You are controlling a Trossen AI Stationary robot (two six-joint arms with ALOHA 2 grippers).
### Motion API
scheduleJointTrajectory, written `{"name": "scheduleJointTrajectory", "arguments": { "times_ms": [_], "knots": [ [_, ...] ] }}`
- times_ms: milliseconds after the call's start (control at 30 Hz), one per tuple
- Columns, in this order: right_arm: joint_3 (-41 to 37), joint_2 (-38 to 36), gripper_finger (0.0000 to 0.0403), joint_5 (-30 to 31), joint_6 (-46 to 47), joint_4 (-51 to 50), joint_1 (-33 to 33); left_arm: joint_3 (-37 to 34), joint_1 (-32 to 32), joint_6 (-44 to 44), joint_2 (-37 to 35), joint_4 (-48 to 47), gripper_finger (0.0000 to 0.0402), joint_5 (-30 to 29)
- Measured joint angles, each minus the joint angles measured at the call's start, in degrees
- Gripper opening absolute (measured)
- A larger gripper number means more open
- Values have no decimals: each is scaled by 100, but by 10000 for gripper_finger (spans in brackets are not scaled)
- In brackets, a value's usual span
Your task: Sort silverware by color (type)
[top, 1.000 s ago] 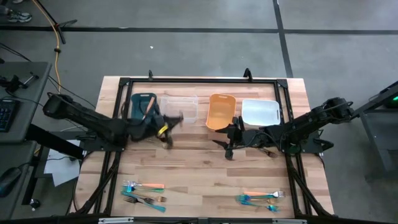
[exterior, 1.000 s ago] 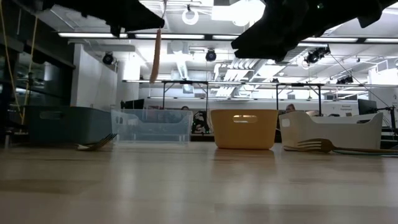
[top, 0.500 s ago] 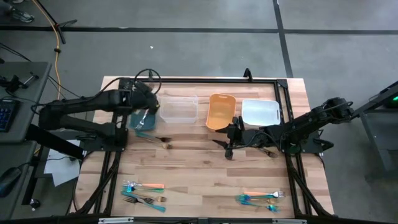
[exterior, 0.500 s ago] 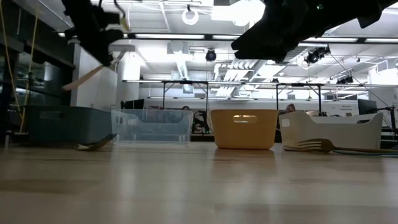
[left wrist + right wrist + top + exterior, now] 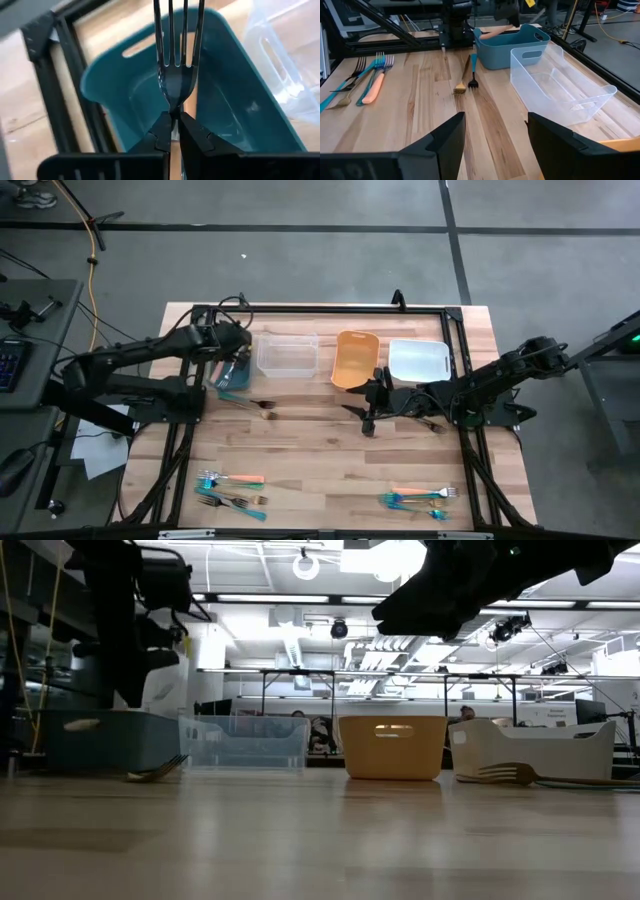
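Left end effector has swung from mid-counter to above teal bin, pinched shut on fork. Right end effector half open, empty. Risk: release off-centre bounces fork off rim directly beneath.

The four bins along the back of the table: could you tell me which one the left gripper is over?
The teal bin, leftmost in the row; the left gripper holds a fork above it.

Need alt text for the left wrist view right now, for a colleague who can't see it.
The left gripper is shut on a dark metallic fork, tines pointing away, held above the open teal bin. A clear bin sits beside it on the wooden table.
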Motion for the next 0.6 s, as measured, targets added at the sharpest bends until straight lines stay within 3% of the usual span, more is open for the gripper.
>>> {"name": "scheduleJointTrajectory", "arguments": {
  "times_ms": [333, 600],
  "knots": [
    [0, 0, 208, 2, -2, 0, 0, -206, 185, 349, 2, 392, 16, 467],
    [0, 0, 208, 4, -2, 0, 0, -204, 185, 609, 0, 446, 66, 552]
  ]
}}
